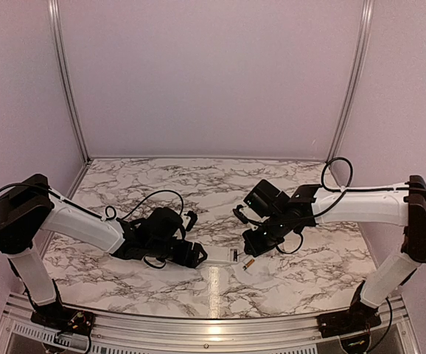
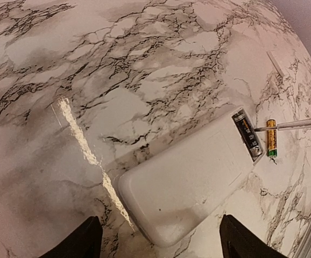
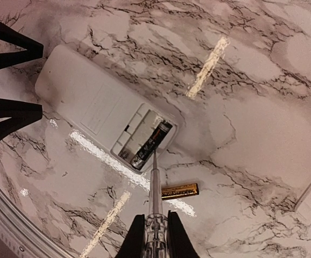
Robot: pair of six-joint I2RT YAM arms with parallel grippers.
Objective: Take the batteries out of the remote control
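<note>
The white remote control (image 2: pixel 190 180) lies face down with its battery bay open. It also shows in the right wrist view (image 3: pixel 91 102). A dark battery (image 3: pixel 151 141) still sits in the bay (image 2: pixel 247 133). An orange-gold battery (image 3: pixel 180 190) lies on the table beside the remote (image 2: pixel 271 138). My right gripper (image 3: pixel 154 236) is shut on a thin clear-handled rod (image 3: pixel 155 185), whose tip rests at the dark battery. My left gripper (image 2: pixel 161 244) is open, and its fingers (image 2: pixel 85 241) straddle the remote's far end without touching it.
The marble table (image 1: pixel 198 184) ends at a metal rail near the front. A thin white strip (image 2: pixel 275 63) lies on the table beyond the remote, also at the right edge of the right wrist view (image 3: pixel 309 189). Both arms meet near the table's middle front (image 1: pixel 231 256).
</note>
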